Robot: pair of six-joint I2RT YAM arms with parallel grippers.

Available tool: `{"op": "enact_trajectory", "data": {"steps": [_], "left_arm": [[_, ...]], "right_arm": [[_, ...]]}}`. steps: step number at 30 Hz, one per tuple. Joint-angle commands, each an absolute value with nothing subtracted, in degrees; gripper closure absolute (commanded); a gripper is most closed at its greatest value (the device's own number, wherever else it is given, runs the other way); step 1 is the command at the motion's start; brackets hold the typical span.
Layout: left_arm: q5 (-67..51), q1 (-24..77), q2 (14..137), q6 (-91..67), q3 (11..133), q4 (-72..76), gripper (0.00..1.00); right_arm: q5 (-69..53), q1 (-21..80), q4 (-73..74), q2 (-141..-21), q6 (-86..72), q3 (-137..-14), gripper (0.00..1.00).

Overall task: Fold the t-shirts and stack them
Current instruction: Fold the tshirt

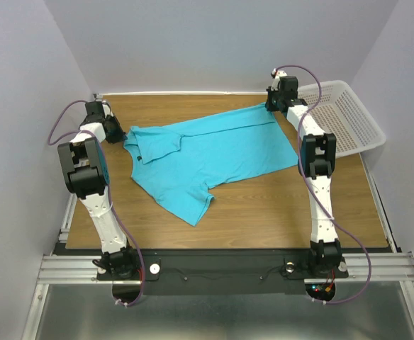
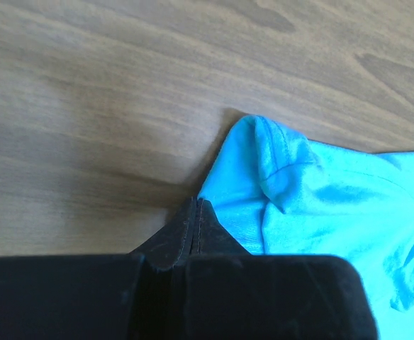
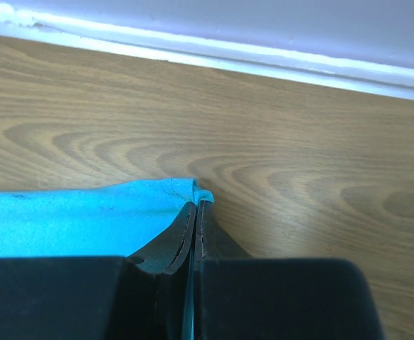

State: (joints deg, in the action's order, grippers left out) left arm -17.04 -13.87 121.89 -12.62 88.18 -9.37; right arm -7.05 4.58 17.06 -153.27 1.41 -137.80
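One turquoise t-shirt (image 1: 214, 152) lies spread on the wooden table (image 1: 278, 205), stretched slantwise from back right to left, with a sleeve hanging toward the front (image 1: 189, 202). My left gripper (image 1: 120, 136) is shut at the shirt's left corner. In the left wrist view its tips (image 2: 196, 202) meet the shirt's bunched edge (image 2: 292, 191), and no fabric shows in the gap. My right gripper (image 1: 271, 106) is shut on the shirt's far right corner. In the right wrist view the fabric (image 3: 72, 223) wraps over the tips (image 3: 196, 205) and shows between the jaws.
A white perforated basket (image 1: 345, 117) stands at the back right, beside the right arm. The back wall and its white skirting (image 3: 264, 57) run just beyond the right gripper. The side wall is close to the left arm. Bare wood lies in front of the shirt.
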Motion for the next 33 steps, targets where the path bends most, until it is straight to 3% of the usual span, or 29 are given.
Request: {"op": "enact_trajectory", "data": {"steps": [1, 10, 13, 17, 27, 33], "left_arm": [[-13.0, -14.3, 123.0, -12.6, 92.2, -9.2, 1.0], [-12.1, -14.4, 124.3, -15.6, 92.3, -8.4, 0.99], [-13.0, -14.4, 123.1, -16.3, 91.3, -6.7, 0.71], [-14.1, -14.4, 117.6, -17.9, 88.7, -1.9, 0.56], [-23.2, -12.2, 112.2, -22.1, 86.0, 1.1, 0.57], [-21.6, -9.1, 110.4, -22.5, 81.3, -2.6, 0.59]], "right_arm": [[-2.6, 4.2, 10.9, -152.1, 0.4, -137.6, 0.99], [-2.7, 4.2, 9.4, -151.0, 0.4, -135.1, 0.99], [-4.3, 4.3, 9.4, -150.7, 0.4, -134.4, 0.99], [-5.7, 4.5, 9.4, -150.5, 0.4, -133.9, 1.0], [-6.2, 4.7, 9.4, -150.3, 0.5, -133.3, 0.99], [-6.7, 4.8, 9.4, -149.9, 0.6, -132.7, 0.99]]}}
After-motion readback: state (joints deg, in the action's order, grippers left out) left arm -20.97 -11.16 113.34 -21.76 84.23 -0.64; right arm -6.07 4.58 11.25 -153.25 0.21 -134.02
